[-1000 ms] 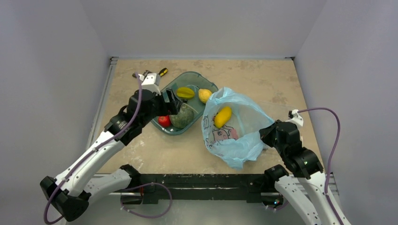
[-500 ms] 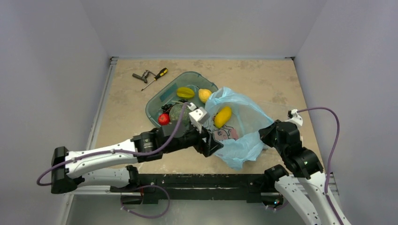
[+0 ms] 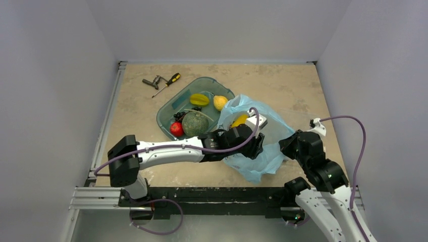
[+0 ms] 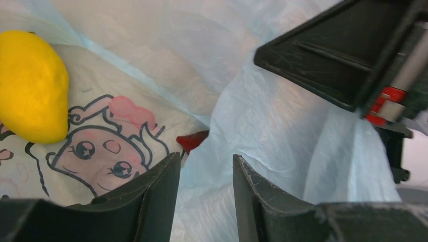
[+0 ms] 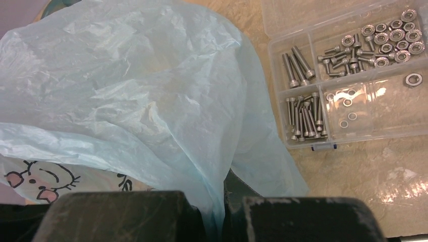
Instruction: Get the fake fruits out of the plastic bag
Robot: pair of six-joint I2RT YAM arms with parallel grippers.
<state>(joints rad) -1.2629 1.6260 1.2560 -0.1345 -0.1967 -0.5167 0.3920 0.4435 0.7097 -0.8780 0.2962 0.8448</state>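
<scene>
The light-blue plastic bag (image 3: 268, 157) lies right of centre with its pink-and-white cartoon print (image 4: 103, 151) facing up. The yellow mango-like fruit (image 3: 239, 120) lies inside it and also shows in the left wrist view (image 4: 31, 85). The large dull-green fruit (image 3: 194, 123) sits in the teal tray (image 3: 168, 109). My left gripper (image 3: 256, 146) is open at the bag's near side, its fingers (image 4: 156, 201) astride loose plastic below the print. My right gripper (image 3: 285, 144) is shut on a fold of the bag (image 5: 151, 85) at its right edge.
The tray also holds a star fruit (image 3: 199, 99), a pear (image 3: 219, 102), a red fruit (image 3: 176, 129) and black grapes (image 3: 178, 116). A screwdriver (image 3: 168, 81) and a metal tool (image 3: 151, 82) lie at the back left. A clear box of screws (image 5: 353, 75) sits right of the bag.
My left arm has swung from over the tray, low across the table, to the bag's near side. The green fruit stays in the tray. The right arm has not moved.
</scene>
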